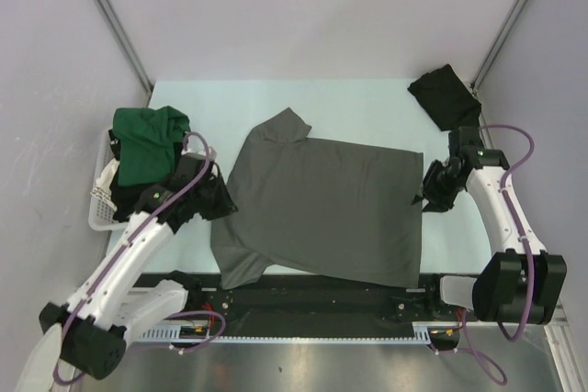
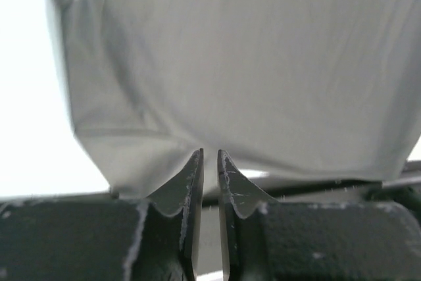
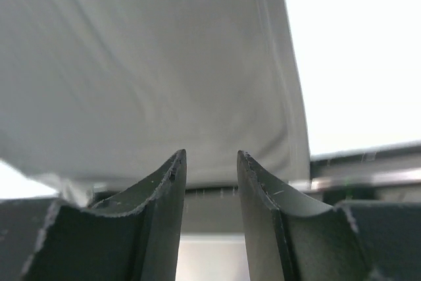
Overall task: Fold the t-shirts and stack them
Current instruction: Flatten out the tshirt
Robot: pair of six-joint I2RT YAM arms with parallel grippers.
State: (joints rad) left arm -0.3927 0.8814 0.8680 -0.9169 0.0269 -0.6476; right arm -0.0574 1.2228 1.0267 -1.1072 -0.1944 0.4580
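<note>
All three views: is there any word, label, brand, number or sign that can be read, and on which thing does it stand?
None can be read in any view.
The grey shirt, the green shirt and the black shirt show plain cloth with no print or tag.
The basket shows no marking.

Three t-shirts are showing: grey t-shirt [image 1: 322, 218], green t-shirt [image 1: 147, 144], black t-shirt [image 1: 446, 96] | one basket [image 1: 99, 211] is showing
</note>
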